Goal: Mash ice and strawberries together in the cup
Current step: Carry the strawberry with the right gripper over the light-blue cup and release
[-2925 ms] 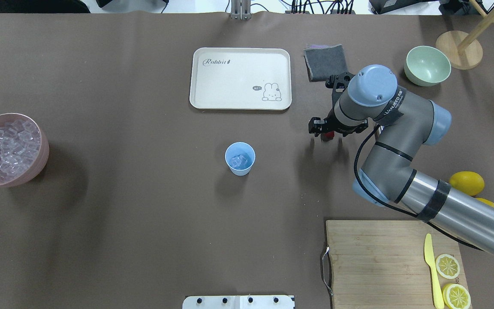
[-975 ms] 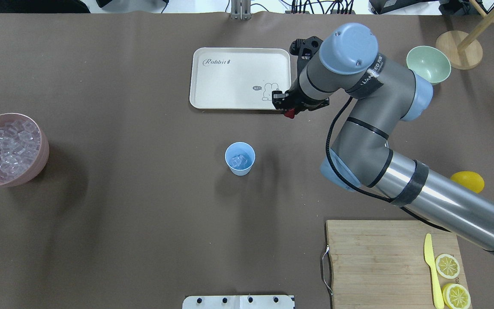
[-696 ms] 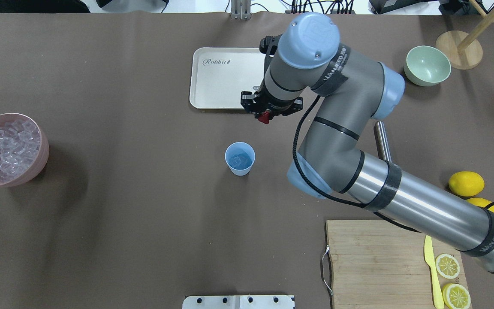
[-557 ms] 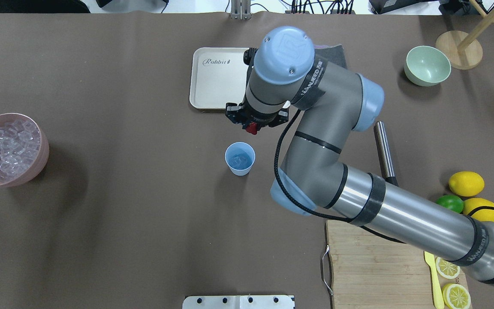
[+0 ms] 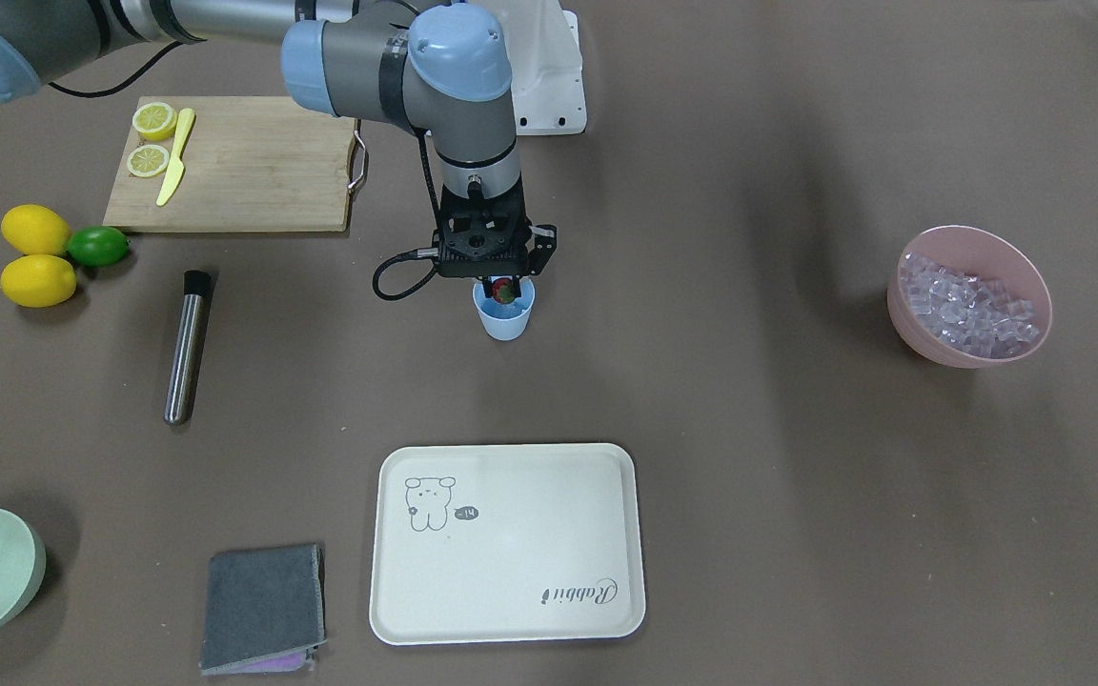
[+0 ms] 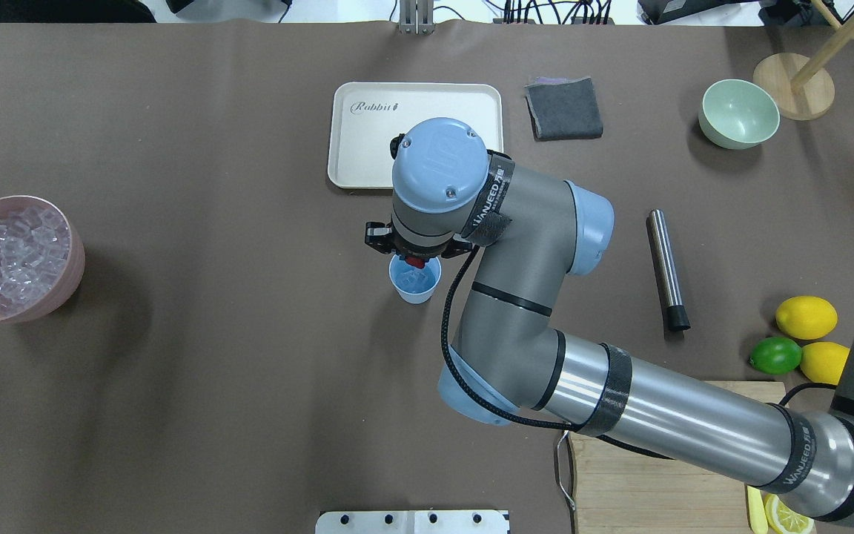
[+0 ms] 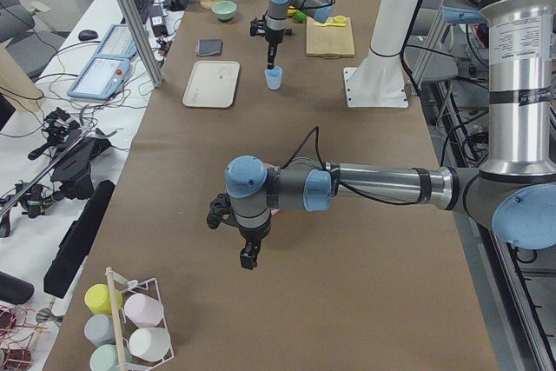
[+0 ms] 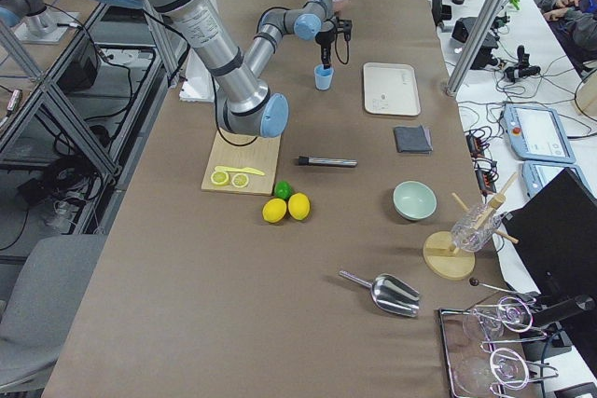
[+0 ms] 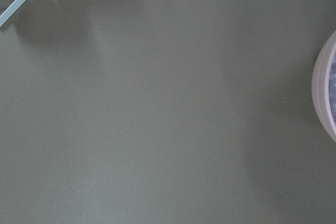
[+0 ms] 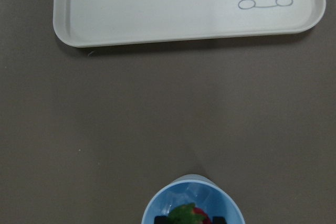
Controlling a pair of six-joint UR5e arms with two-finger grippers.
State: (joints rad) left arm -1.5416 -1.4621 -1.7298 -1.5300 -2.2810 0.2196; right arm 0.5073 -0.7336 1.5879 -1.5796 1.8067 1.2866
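Observation:
The light blue cup (image 6: 416,290) stands mid-table with a few clear ice cubes (image 6: 412,278) inside. My right gripper (image 5: 504,286) hangs straight down at the cup's mouth, shut on the red strawberry (image 5: 504,292), whose green cap shows in the right wrist view (image 10: 185,214) just inside the cup's rim (image 10: 157,200). More ice (image 6: 12,256) fills a pink bowl (image 6: 77,256) at the table's left end. My left gripper (image 7: 248,258) shows only in the exterior left view, above bare table; I cannot tell whether it is open or shut.
A cream tray (image 6: 368,144) lies just beyond the cup. A metal muddler (image 6: 664,267), lemons (image 6: 806,317) and a lime (image 6: 775,355) lie to the right. A cutting board (image 5: 244,162), a grey cloth (image 6: 564,107) and a green bowl (image 6: 738,113) sit further off.
My right arm has carried the strawberry from the table's right side, past the tray's front edge, to directly over the cup, raising it on the way.

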